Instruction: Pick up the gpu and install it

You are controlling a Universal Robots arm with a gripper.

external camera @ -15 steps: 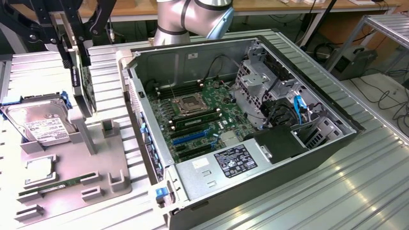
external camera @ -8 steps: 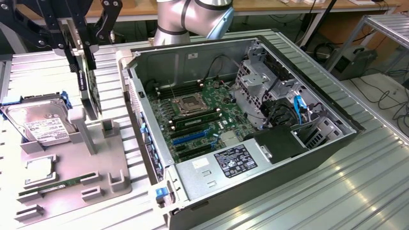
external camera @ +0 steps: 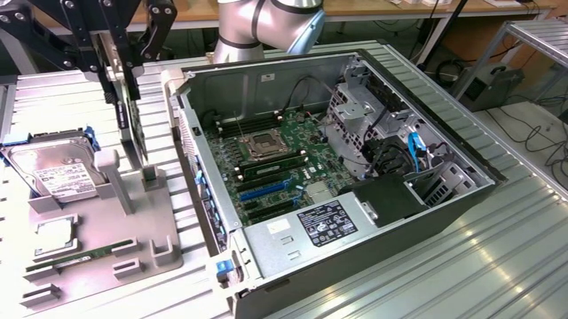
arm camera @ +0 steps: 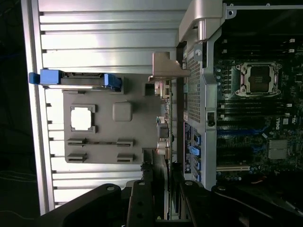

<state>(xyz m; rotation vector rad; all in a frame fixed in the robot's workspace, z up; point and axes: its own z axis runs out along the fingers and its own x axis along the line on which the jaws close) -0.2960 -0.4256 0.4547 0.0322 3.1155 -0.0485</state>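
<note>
Above the gray tray (external camera: 169, 229), on the exterior view's left, the black gripper (external camera: 124, 63) hangs down with the gpu (external camera: 132, 126) pinched between its fingers. The gpu stands on its thin edge, straight up and down, with its top in the gripper and its bottom end close over the tray's little posts. It sits just beside the open computer case (external camera: 426, 219), on the case's outer side, not yet inside it. In the wrist view the gripper (arm camera: 161, 194) presses on both sides of the card, and the gpu (arm camera: 163, 127) runs away from the camera as a thin strip with a shiny silver bracket along it.

The gpu is flat and thin, dark on its face, with metal at its edge. The tray is dull gray plastic with small raised blocks and slots. A silver hard drive (external camera: 55, 171) with a white label and blue side clips leans in the tray. A square silver chip (external camera: 53, 236) lies flat near it, and a narrow green memory stick (external camera: 76, 258) lies in a slot. The counter (external camera: 497, 266) is made of shiny ribbed metal strips.

Inside the case lies a green motherboard (external camera: 275, 169) with a square metal socket, blue slots and black cables.

The silver arm (external camera: 266, 23) bends at the top behind the case, and its black gripper points straight down.
</note>
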